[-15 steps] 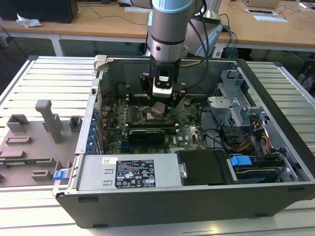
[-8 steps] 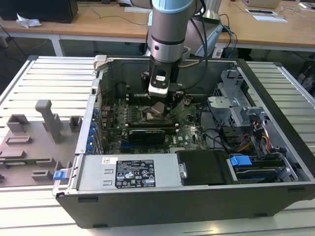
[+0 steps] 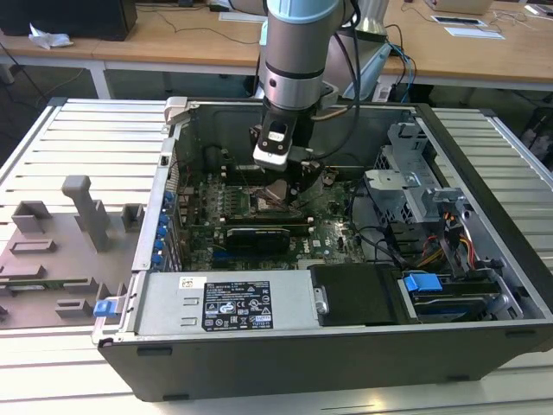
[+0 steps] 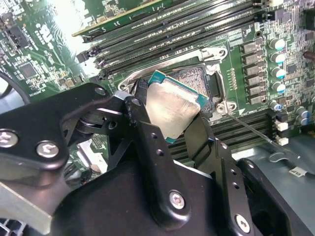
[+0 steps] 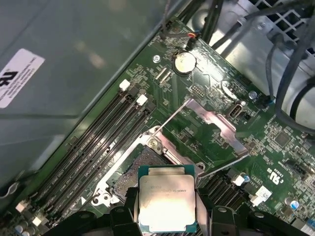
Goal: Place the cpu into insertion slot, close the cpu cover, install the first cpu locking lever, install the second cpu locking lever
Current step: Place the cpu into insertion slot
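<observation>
Gripper (image 4: 170, 122) fingers clamp cpu (image 4: 173, 102) by its edges, chip looks tilted, just above insertion slot (image 4: 199, 78); cpu cover (image 5: 216, 123) open. Ext. view: gripper at 12 o'clock of long black card (image 3: 257, 236). Risk: lowering tilted/off-square → bent pins

Silver-topped, green-edged cpu (image 5: 165, 201) hangs just above the bare, dark insertion slot (image 5: 130, 169); silvery cpu cover (image 5: 219, 127) lies swung open alongside

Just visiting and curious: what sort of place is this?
Probably a robotics lab or workshop: an opened computer case sits on a slatted metal bench, wooden desks stand behind, and a robot arm has a tool holding a cpu.
</observation>
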